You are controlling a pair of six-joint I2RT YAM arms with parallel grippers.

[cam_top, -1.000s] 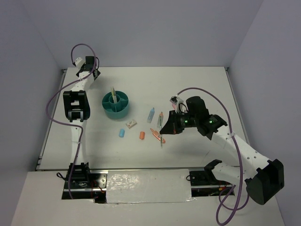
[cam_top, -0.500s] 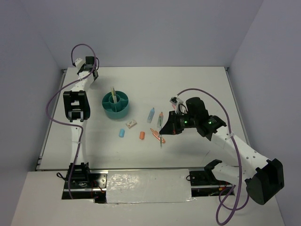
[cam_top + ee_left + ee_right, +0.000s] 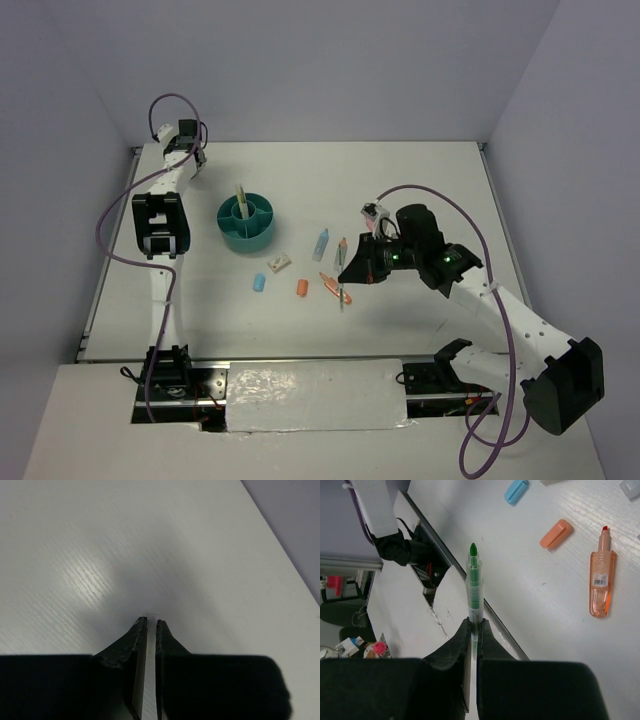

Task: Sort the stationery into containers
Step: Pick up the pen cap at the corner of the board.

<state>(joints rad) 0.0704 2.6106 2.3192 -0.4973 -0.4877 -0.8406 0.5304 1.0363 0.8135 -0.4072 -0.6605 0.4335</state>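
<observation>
Stationery lies loose on the white table [image 3: 430,180], in a cluster just right of the teal organizer [image 3: 247,240] and nearer the arms. The organizer sits on the table's left half, a round tub with a centre cup and outer compartments. A pale pencil [image 3: 240,194] stands upright near its centre; which compartment holds it I cannot tell.

The right gripper [image 3: 474,625] hovers over the right end of the cluster. Its jaws are clamped on a green pen [image 3: 474,575], which sticks out past the fingertips, green tip foremost. The left gripper [image 3: 152,622] is at the far-left corner over bare table, well apart from everything. Its jaws are nearly together, with a thin slit between them and nothing in it.

Among the loose items, a blue marker [image 3: 321,243] lies farthest back. Just right of it is a second marker [image 3: 341,247] whose colour is unclear. An orange marker [image 3: 600,580] lies nearer, just beside the held pen. A tan piece [image 3: 278,263] lies near the organizer's near-right edge, not touching it. The orange marker cap and blue marker cap lie closest to the arms, near each other but apart.
</observation>
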